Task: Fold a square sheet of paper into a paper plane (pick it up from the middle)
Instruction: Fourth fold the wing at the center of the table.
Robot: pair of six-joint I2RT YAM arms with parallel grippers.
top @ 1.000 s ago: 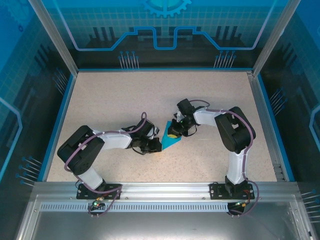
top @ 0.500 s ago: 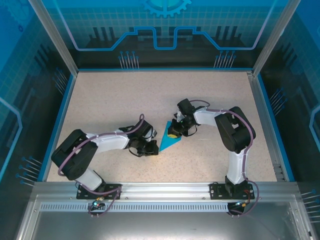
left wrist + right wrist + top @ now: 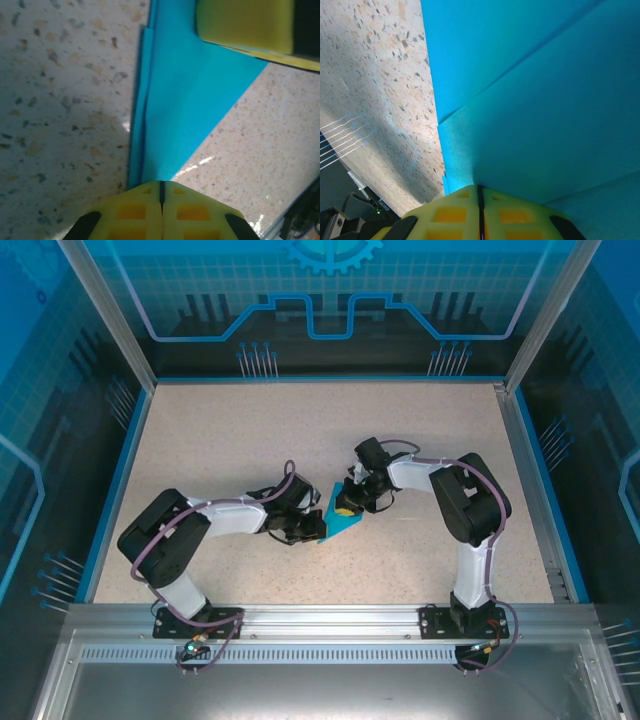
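Observation:
The teal-blue paper (image 3: 337, 516) lies folded into a narrow triangle on the table between both arms, its point toward the near left. In the left wrist view the paper (image 3: 190, 100) shows layered edges along its left side, and its tip runs under my left gripper (image 3: 161, 184), whose jaws are shut. From above, the left gripper (image 3: 312, 528) sits at the paper's near-left edge. My right gripper (image 3: 347, 508) is shut and rests on top of the paper (image 3: 545, 100); its tips (image 3: 480, 189) touch a raised fold. One right finger (image 3: 245, 25) presses the sheet's far end.
Speckled beige table (image 3: 250, 440) with a blue rim (image 3: 120, 480) on its sides and transparent blue walls beyond. An aluminium rail (image 3: 330, 615) carrying the arm bases runs along the near edge. Open tabletop lies behind and beside the arms.
The left gripper drew back a little to the near left, then returned against the paper's edge. The right gripper stayed pressed on the paper.

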